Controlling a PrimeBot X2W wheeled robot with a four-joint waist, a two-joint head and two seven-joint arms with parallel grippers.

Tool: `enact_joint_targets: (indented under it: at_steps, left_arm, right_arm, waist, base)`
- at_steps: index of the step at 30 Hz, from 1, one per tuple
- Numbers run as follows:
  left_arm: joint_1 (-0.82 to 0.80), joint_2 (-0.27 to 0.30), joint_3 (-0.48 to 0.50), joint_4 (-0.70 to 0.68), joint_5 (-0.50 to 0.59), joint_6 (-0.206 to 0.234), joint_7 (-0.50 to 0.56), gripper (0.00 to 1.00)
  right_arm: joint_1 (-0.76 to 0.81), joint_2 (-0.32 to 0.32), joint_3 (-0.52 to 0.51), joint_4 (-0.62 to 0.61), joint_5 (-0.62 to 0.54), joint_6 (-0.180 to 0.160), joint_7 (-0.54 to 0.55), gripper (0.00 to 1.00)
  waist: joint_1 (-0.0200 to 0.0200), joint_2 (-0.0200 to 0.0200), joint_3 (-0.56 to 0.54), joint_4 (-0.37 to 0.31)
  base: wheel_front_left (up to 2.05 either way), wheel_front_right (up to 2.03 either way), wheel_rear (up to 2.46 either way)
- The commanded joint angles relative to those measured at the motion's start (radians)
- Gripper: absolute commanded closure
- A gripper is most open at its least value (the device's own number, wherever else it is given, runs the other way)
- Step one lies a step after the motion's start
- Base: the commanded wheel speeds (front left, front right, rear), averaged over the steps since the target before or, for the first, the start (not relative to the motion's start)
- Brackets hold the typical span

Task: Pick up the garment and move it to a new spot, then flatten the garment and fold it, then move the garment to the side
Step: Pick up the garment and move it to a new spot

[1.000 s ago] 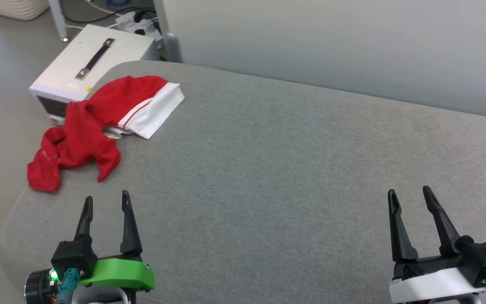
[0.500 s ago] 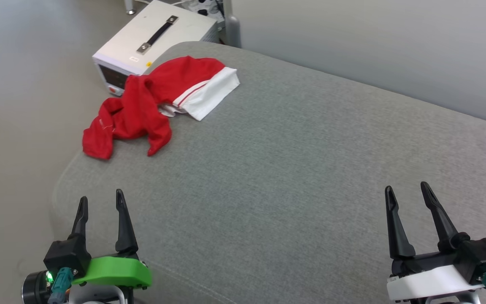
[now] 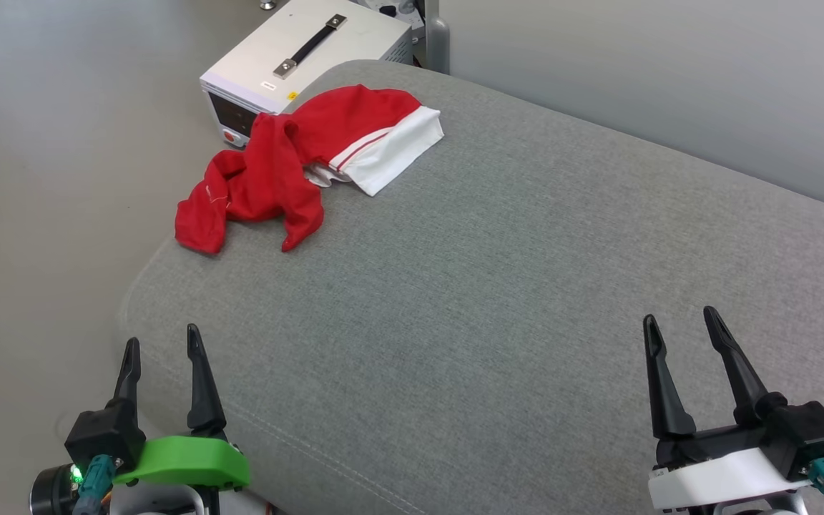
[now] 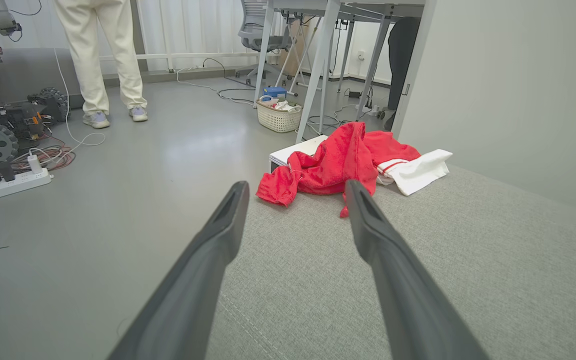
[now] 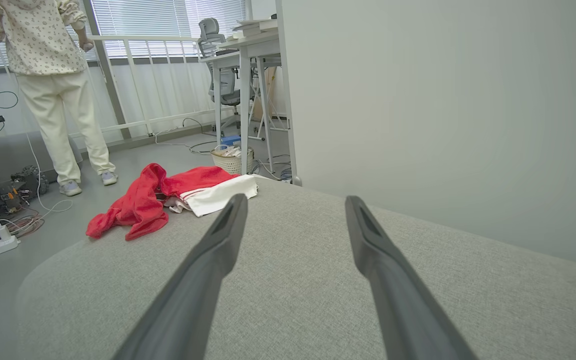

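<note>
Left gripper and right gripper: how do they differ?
The left gripper has a green base, the right gripper a white one. The left gripper is at the edge of the cushion, nearer the garment; the right gripper is over the cushion, farther away. Both are open and empty.

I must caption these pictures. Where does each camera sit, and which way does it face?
Head view: on the robot's head, facing forward and down at the cushion with the garment at its far left corner; left pincer and right pincer show below, open.
Left wrist view: on the left wrist, facing along its fingers toward the garment.
Right wrist view: on the right wrist, facing along its fingers across the cushion.
Shared: both wrist views show the garment, a basket, a person.
</note>
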Motion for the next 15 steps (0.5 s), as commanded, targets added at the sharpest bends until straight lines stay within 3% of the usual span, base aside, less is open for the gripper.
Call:
enact_joint_targets:
  at_steps: [1, 6, 11, 15]
  left_arm:
    - [-0.007, -0.004, 0.006, 0.005, -0.005, -0.004, -0.006, 0.0]
    - [-0.069, -0.004, 0.04, 0.024, -0.008, -0.041, -0.006, 0.0]
    - [-0.22, 0.002, 0.126, 0.069, 0.012, -0.115, -0.006, 0.0]
    - [-0.37, 0.042, 0.193, 0.142, 0.017, -0.165, -0.006, 0.0]
  right_arm:
    - [-0.018, -0.001, 0.003, 0.0, -0.005, -0.001, -0.005, 0.0]
    - [-0.028, -0.001, 0.005, -0.006, -0.025, -0.001, -0.005, 0.0]
    - [-0.06, -0.003, 0.013, -0.018, -0.064, -0.001, -0.005, 0.0]
    - [-0.098, -0.022, 0.012, -0.031, -0.078, -0.001, -0.005, 0.0]
  waist:
    - [0.0, 0.0, 0.007, -0.014]
    - [0.0, 0.0, 0.039, -0.047]
    - [0.0, 0.0, 0.112, -0.095]
    - [0.0, 0.0, 0.179, -0.136]
  base:
    - [0.0, 0.0, 0.0]
    - [0.0, 0.0, 0.0]
    - [0.0, 0.0, 0.0]
    - [0.0, 0.0, 0.0]
